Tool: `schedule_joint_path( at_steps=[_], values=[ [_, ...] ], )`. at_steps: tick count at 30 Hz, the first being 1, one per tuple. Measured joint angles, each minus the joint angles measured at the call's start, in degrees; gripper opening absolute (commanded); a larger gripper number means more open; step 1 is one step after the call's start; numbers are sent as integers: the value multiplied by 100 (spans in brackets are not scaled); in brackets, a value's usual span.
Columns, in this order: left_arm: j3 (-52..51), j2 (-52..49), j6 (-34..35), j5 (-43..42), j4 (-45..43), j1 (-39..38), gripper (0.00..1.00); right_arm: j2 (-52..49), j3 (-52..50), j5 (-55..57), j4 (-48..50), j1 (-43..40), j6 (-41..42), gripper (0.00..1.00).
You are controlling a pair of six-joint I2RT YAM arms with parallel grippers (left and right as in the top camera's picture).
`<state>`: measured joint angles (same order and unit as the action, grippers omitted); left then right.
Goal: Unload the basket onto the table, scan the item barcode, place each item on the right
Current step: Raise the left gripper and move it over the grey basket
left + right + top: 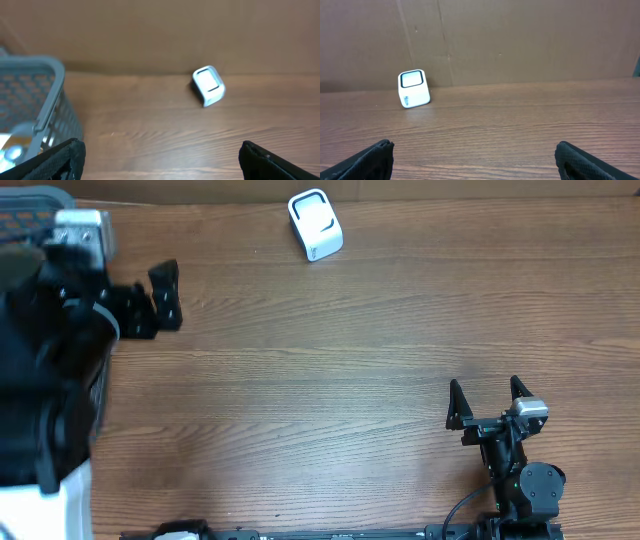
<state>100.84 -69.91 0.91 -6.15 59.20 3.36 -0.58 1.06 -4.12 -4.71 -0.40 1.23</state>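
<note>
Scanner [315, 224] hugs far table [350, 380] edge (bare wood around); left gripper [167, 297], right gripper [486, 395] gape empty.

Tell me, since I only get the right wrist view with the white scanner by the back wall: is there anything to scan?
Observer: A grey mesh basket stands at the far left; I can't make out what is in it.
Operator: Where is the left arm?
Observer: The left end effector hovers next to that basket, open and empty.
Operator: And the right arm's position?
Observer: The right end effector is at the near right, open, well apart from the white scanner.
</note>
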Motion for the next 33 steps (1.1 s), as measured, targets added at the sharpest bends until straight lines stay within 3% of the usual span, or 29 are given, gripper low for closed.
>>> schedule_joint_path(
  at_steps=[8, 12, 25, 33],
  values=[
    [0, -667, 212, 1320, -57, 22, 100, 0, 0, 0, 2, 0, 0, 100],
    [0, -780, 354, 1589, -92, 326, 100, 0, 0, 0, 2, 0, 2, 100],
    [13, -896, 531, 1320, -389, 2712, 100, 0, 0, 0, 2, 0, 0, 100],
    [48, -1976, 619, 603, 146, 3853, 100, 0, 0, 2, 0, 0, 0, 100]
  ],
)
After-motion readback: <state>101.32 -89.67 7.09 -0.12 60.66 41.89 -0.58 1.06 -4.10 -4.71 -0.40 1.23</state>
